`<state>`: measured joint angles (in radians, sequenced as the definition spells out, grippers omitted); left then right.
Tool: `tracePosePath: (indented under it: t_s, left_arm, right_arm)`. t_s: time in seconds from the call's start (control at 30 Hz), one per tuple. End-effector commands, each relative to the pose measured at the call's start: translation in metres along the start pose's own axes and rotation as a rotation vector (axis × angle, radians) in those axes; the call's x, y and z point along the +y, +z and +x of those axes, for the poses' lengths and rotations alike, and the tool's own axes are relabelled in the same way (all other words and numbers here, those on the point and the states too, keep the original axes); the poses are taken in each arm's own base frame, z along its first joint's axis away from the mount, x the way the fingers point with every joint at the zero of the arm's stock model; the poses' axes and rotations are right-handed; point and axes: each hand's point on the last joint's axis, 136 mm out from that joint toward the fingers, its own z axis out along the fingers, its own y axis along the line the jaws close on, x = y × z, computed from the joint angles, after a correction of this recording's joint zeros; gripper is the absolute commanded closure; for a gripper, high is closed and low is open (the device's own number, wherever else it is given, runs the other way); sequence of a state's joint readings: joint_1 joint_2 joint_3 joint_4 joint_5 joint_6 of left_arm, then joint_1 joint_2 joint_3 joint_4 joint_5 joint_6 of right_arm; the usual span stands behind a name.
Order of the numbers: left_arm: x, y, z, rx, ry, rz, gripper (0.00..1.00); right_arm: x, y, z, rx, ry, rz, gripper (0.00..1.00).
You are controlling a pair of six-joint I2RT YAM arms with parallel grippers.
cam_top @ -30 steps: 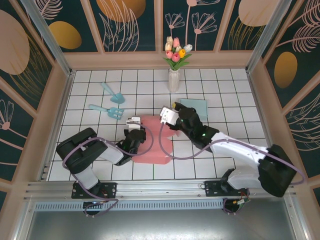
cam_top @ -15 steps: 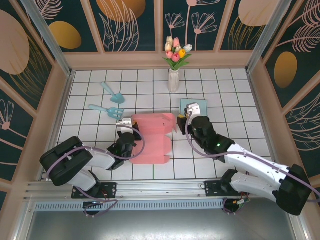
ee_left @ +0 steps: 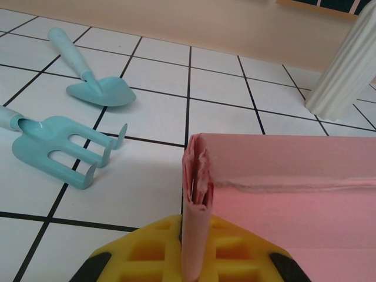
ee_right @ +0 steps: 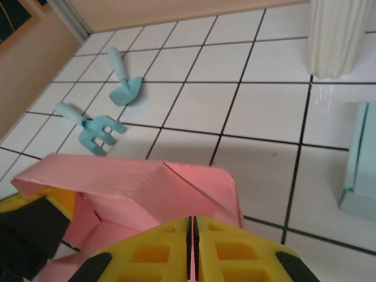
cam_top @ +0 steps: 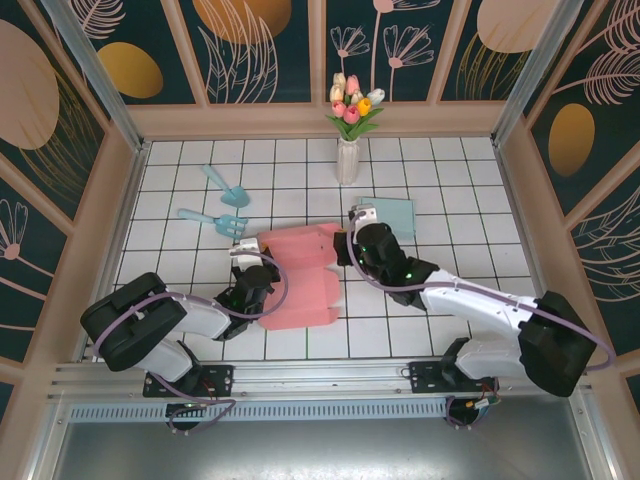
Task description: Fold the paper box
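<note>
The paper box [cam_top: 305, 290] lies between the claws, its left edge pinched tight in the left claw [ee_left: 194, 235], a rake [ee_left: 56, 141] and trowel [ee_left: 97, 88] ahead-left of that claw, while the right claw [ee_right: 191, 226], pads pressed together, touches the box's right corner, vase [ee_right: 341, 35] ahead, blue board [ee_right: 358, 158] to its right.

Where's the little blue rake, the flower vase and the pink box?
rake [ee_left: 36, 138]: left wrist view, on its head behind the prongs.
vase [cam_top: 347, 162]: top view, on its white body.
pink box [cam_top: 305, 290]: top view, on its flat middle panel.
</note>
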<state>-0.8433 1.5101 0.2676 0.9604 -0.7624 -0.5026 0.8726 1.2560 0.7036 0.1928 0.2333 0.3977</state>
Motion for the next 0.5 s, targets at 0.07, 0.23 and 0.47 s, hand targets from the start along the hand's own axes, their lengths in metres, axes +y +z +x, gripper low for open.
tracePosePath:
  t_s: [0.07,0.23,0.47]
  left_arm:
    - [0.002,0.002,-0.003,-0.013,-0.035,-0.023,1.0]
    - [0.002,0.001,-0.003,-0.013,-0.043,-0.019,1.0]
    - [-0.003,-0.001,-0.007,-0.007,-0.066,0.011,1.0]
  right_arm:
    - [0.019,0.01,-0.025,-0.047,-0.012,-0.032,0.89]
    - [0.012,0.023,-0.016,-0.007,-0.051,0.019,0.89]
    - [-0.007,0.036,0.001,0.057,-0.115,0.132,0.89]
